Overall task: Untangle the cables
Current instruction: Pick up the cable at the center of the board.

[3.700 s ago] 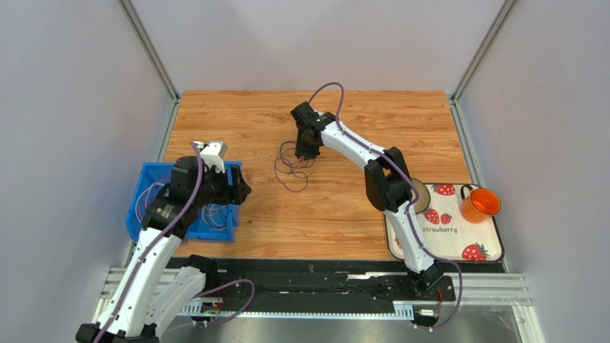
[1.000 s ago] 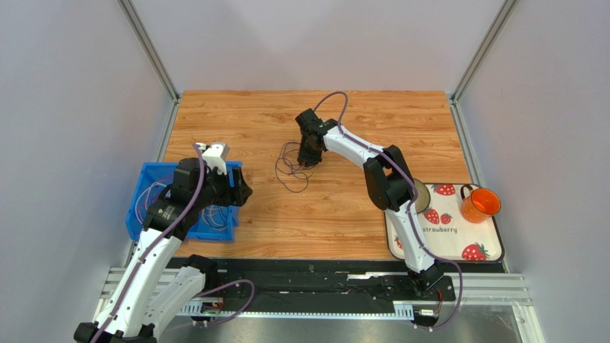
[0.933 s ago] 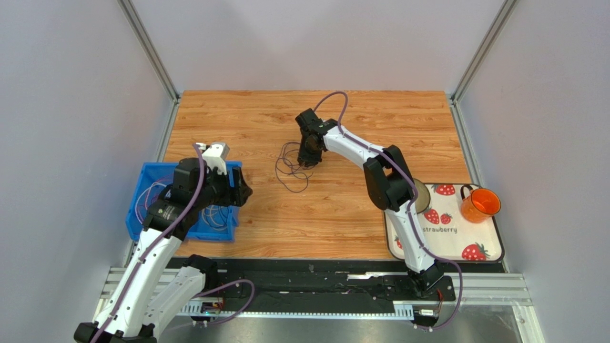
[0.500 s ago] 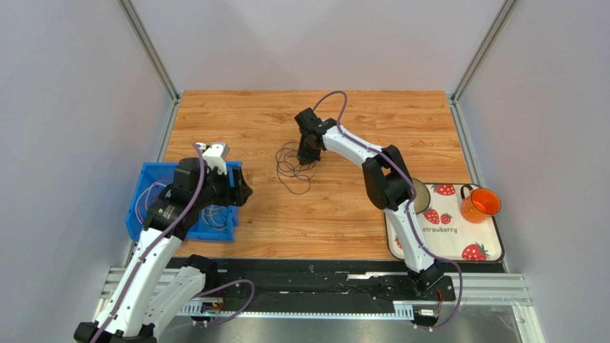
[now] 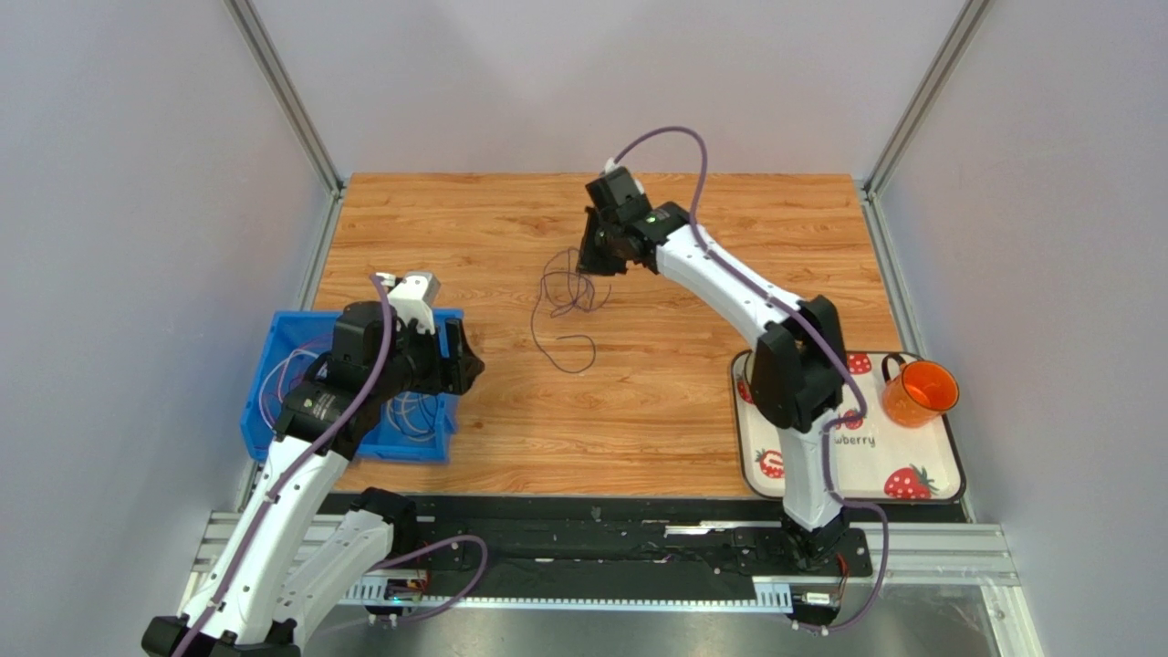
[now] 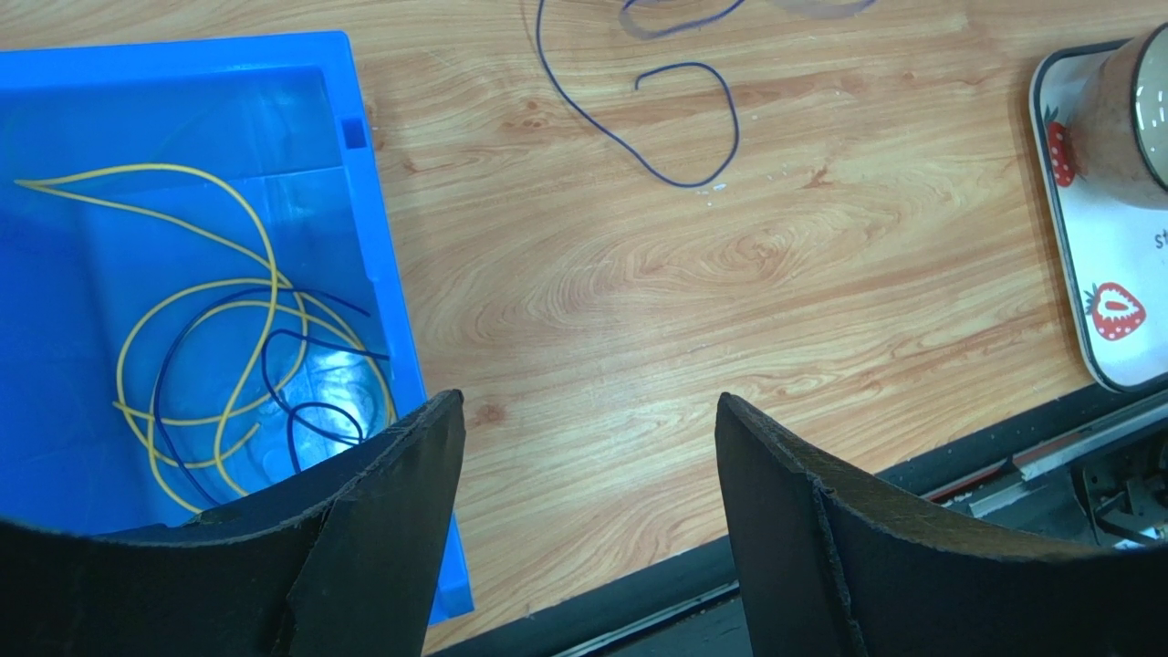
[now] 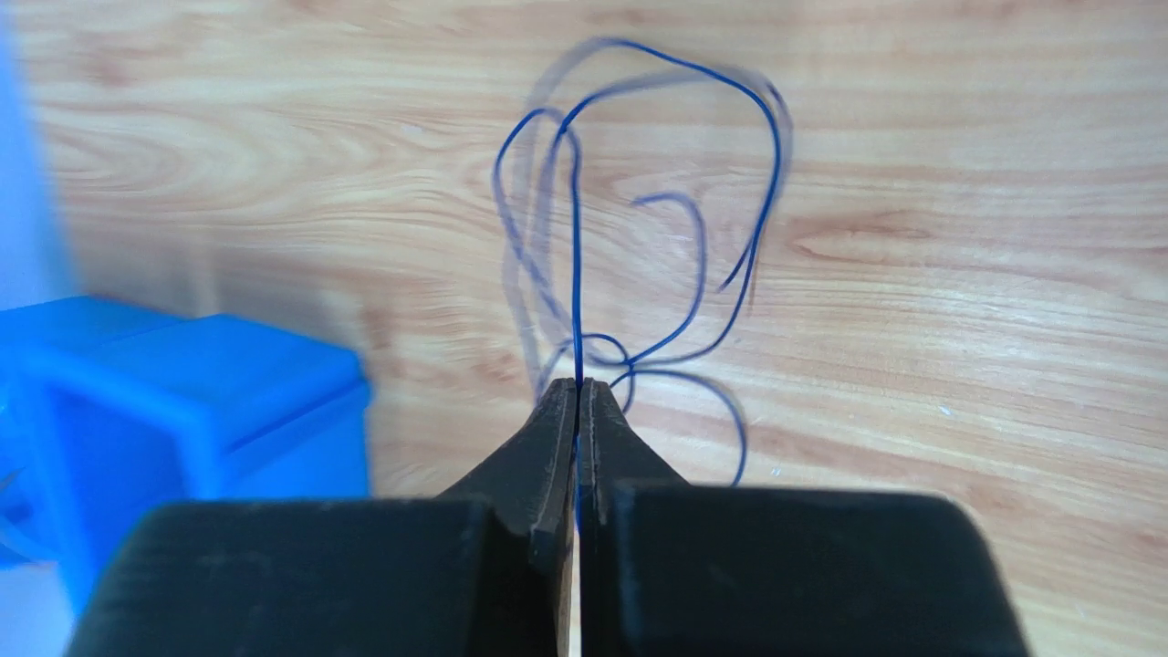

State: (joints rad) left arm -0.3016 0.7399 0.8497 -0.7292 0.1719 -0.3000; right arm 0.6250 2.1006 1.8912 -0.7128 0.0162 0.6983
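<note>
A dark blue cable [image 7: 576, 247] hangs in loose loops from my right gripper [image 7: 577, 388], which is shut on one strand of it. In the top view this gripper [image 5: 592, 266] is raised over the back middle of the table, and the cable [image 5: 560, 296] trails down to a tail lying on the wood [image 5: 577, 360]. My left gripper [image 6: 590, 411] stands open and holds nothing, at the right edge of the blue bin [image 6: 359, 205]. Yellow cable loops [image 6: 261, 233] and dark blue cable loops [image 6: 309, 411] lie inside the bin. The tail also shows in the left wrist view [image 6: 686, 158].
A strawberry-print tray [image 5: 878, 459] sits at the table's near right with an orange mug [image 5: 921, 392] on it. The blue bin [image 5: 268, 411] stands at the near left edge. Grey walls enclose the wooden table [image 5: 645, 411] on three sides.
The right gripper closed on the dark blue cable and lifted almost straight up, pulling the loops off the table. The left arm stayed still.
</note>
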